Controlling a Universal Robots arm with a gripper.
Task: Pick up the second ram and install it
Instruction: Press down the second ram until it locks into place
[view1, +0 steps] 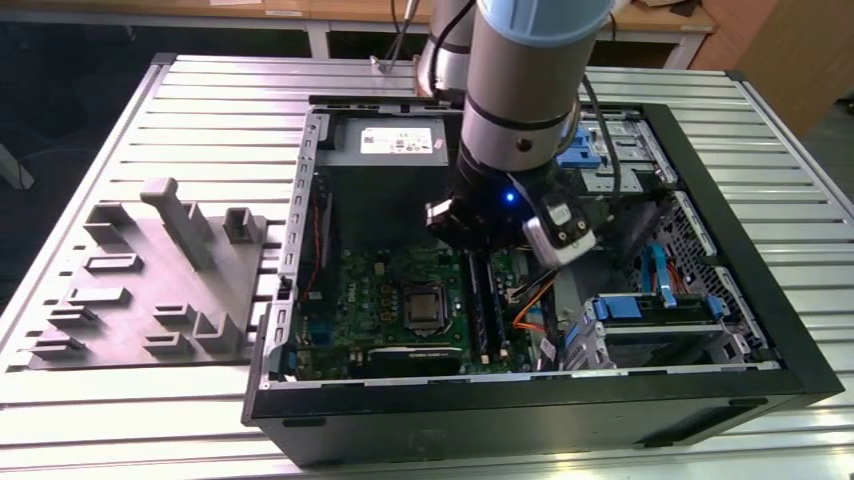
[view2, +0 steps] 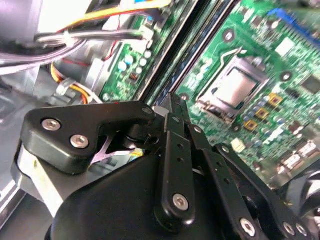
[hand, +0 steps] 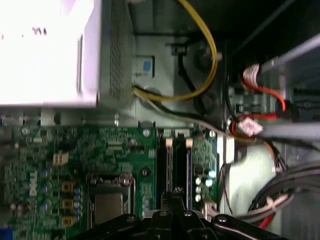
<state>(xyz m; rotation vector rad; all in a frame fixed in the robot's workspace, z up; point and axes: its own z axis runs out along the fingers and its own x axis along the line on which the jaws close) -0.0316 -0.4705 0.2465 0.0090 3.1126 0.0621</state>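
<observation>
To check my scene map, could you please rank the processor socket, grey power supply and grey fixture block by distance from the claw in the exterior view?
1. Processor socket, on the board beside the claw.
2. Grey power supply, at the case's far end.
3. Grey fixture block, outside the case, exterior view's left.

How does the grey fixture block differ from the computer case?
The fixture block is light grey with upright pegs; the computer case is black and open, showing a green motherboard. The block lies apart from the arm; the arm reaches into the case. Both rest on the slatted table.
</observation>
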